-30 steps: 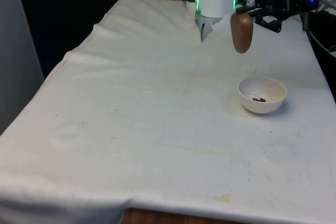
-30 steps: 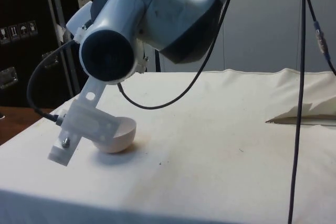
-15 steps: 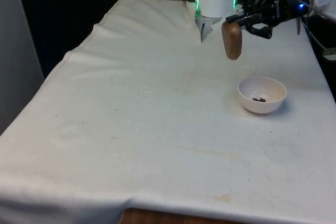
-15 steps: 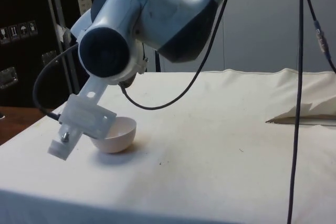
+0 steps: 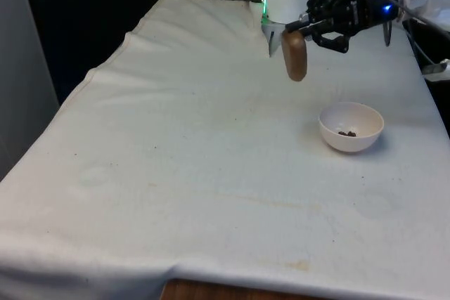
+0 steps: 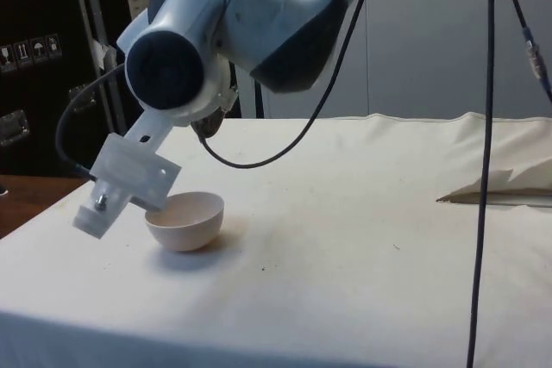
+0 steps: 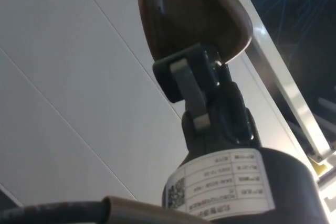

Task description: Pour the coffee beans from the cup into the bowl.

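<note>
the table (image 5: 176, 145) is covered by a white cloth (image 5: 211, 194) that hangs over its edges; the cloth is wrinkled along the front view's left edge and bunched at the near edge, where a strip of bare wood (image 5: 211, 291) shows beneath it. faint brownish stains mark the cloth toward the near edge. a white bowl (image 5: 351, 126) sits directly on the cloth close to the front view's right edge, about midway along it, with a few dark coffee beans (image 5: 346, 133) in its bottom. in the side view the bowl (image 6: 185, 221) rests toward the table's left edge.
</note>
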{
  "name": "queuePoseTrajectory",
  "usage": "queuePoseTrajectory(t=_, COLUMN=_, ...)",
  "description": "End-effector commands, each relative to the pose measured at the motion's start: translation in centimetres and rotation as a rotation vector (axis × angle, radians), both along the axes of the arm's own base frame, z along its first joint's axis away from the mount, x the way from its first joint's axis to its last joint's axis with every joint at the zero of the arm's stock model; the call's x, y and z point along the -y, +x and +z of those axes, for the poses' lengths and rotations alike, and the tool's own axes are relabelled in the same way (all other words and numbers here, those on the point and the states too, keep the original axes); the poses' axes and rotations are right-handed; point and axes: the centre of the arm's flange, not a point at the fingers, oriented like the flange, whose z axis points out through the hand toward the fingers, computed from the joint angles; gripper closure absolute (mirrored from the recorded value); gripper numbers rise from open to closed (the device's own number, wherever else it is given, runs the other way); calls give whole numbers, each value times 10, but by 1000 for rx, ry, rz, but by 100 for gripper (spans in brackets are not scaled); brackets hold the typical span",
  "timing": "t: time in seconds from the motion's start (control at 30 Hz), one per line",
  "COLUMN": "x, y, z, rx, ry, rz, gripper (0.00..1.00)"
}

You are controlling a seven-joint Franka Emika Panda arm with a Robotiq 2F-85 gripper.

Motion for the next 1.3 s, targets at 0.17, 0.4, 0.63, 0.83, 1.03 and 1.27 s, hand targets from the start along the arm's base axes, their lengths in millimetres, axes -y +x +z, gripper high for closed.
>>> queuePoseTrajectory(t=0.17, x=11, y=4, z=-1, rx=-19, ry=36, rz=-7, gripper=100)
queuePoseTrajectory(t=0.4, x=19, y=6, z=-3, rx=-29, ry=69, rz=-23, gripper=100)
queuePoseTrajectory(t=0.63, x=26, y=8, z=-5, rx=-43, ry=99, rz=-39, gripper=100)
queuePoseTrajectory(t=0.83, x=37, y=12, z=-3, rx=-53, ry=121, rz=-55, gripper=100)
queuePoseTrajectory(t=1.03, x=48, y=14, z=-3, rx=-62, ry=136, rz=-64, gripper=100)
queuePoseTrajectory(t=1.27, x=60, y=16, z=-5, rx=-84, ry=154, rz=-84, gripper=100)
